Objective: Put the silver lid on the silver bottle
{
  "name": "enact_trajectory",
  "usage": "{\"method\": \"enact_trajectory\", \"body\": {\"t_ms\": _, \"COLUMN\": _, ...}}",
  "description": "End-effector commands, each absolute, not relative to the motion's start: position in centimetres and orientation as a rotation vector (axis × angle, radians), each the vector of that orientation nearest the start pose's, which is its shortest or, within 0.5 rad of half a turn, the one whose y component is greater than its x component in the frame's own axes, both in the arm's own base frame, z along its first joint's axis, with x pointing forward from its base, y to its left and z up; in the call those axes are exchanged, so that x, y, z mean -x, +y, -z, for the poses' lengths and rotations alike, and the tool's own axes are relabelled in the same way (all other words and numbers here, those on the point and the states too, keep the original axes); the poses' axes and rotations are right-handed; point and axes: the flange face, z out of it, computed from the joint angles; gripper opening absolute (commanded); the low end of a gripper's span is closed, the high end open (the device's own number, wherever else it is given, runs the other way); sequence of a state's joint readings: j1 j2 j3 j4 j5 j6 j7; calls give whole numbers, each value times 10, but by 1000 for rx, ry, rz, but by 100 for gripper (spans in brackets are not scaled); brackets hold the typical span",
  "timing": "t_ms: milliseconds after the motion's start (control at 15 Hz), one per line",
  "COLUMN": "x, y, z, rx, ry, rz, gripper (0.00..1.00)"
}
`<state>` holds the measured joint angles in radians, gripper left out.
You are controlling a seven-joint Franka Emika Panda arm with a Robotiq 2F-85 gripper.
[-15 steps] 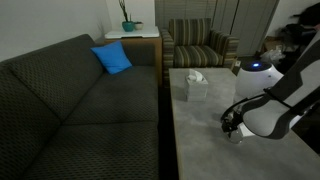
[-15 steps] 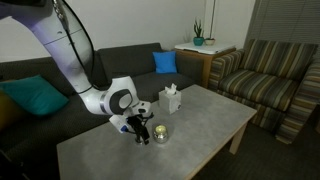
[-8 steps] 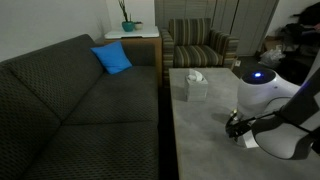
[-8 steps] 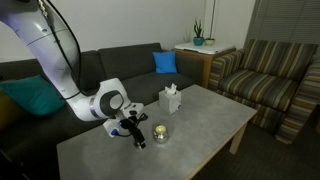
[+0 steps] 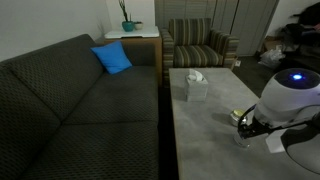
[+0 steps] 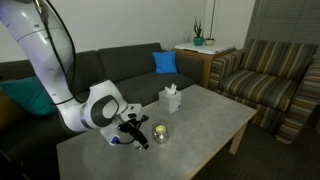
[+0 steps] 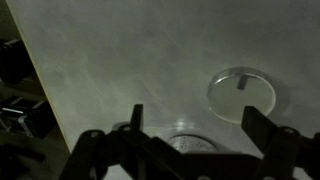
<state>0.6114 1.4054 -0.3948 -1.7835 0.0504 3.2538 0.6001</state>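
1 silver bottle [image 6: 159, 132]: squat, shiny, pale yellowish open mouth | claw [image 6: 136, 137]: spread wide, empty, beside bottle

Sofa [image 5: 80, 100]: dark grey, fine dotted weave.
Blue cushion [image 5: 113, 58]: plain bright blue.
Teal cushion [image 6: 35, 97]: plain teal.
Armchair [image 6: 265, 85]: vertical stripes in olive, tan and brown.
Table [image 5: 200, 130]: pale grey top, faintly mottled.
Tissue box [image 5: 195, 86]: white.
Silver bottle [image 6: 159, 132]: shiny silver, pale yellow at the mouth.
Robot arm [image 6: 45, 50]: glossy white shell; a blue light glows on it in an exterior view.
Gripper [image 6: 137, 135]: black.
Plant pot [image 6: 199, 41]: teal, with green leaves above.
Side table [image 5: 135, 42]: white top, brown wood sides.
Curtain [image 6: 285, 20]: grey.
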Motion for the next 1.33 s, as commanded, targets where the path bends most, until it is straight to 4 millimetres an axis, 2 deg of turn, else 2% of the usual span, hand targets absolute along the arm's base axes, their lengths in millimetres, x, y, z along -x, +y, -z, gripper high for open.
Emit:
{"method": "enact_trajectory", "body": {"t_ms": 0, "x": -514, "y": 65, "z": 107, "rx": 3296, "ry": -7, "rz": 501, "gripper": 100}}
{"method": "enact_trajectory", "body": {"t_ms": 333, "x": -529, "y": 53, "z": 81, "rx": 3107, "ry": -200, "rz": 457, "gripper": 100}}
{"method": "enact_trajectory", "body": {"t_ms": 533, "x": -544, "y": 40, "z": 80, "rx": 3055, "ry": -124, "rz": 401, "gripper": 100}}
{"method": "enact_trajectory", "body": {"t_ms": 667, "x": -553, "y": 33, "z": 85, "rx": 3054, "ry": 5, "rz": 358, "gripper": 100}}
{"method": "enact_trajectory", "body": {"t_ms": 800, "x": -560, "y": 35, "z": 93, "rx": 3057, "ry": 90, "rz": 291, "gripper": 100}}
{"method": "enact_trajectory", "body": {"t_ms": 1267, "x": -595, "y": 62, "z": 130, "rx": 3080, "ry": 174, "rz": 85, "gripper": 100}}
